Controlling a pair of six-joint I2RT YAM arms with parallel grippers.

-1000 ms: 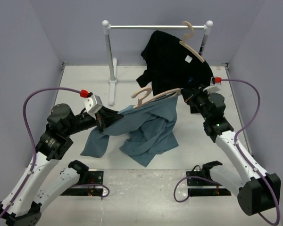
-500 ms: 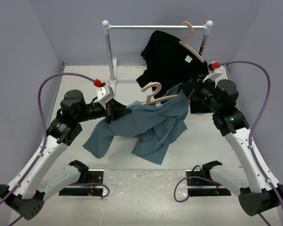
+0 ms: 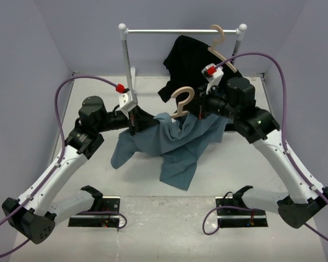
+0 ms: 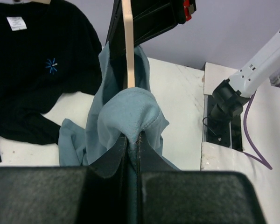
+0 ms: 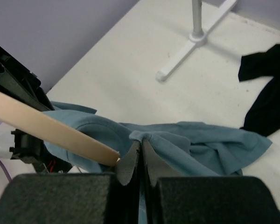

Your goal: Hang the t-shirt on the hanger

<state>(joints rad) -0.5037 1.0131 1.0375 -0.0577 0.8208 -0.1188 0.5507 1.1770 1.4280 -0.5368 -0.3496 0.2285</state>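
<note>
The left hand (image 3: 132, 126) and right hand (image 3: 201, 112) each pinch the t-shirt (image 3: 177, 147), with the hanger (image 3: 181, 101) between them partly inside, shoulders seemingly not yet seated.

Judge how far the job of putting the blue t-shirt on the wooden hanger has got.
Done: the hanger has its hook above the t-shirt, one arm under the cloth. In hand: the left gripper and the right gripper each pinch fabric, holding it up. Left: the shirt hangs bunched, so it probably needs straightening over both shoulders.
</note>
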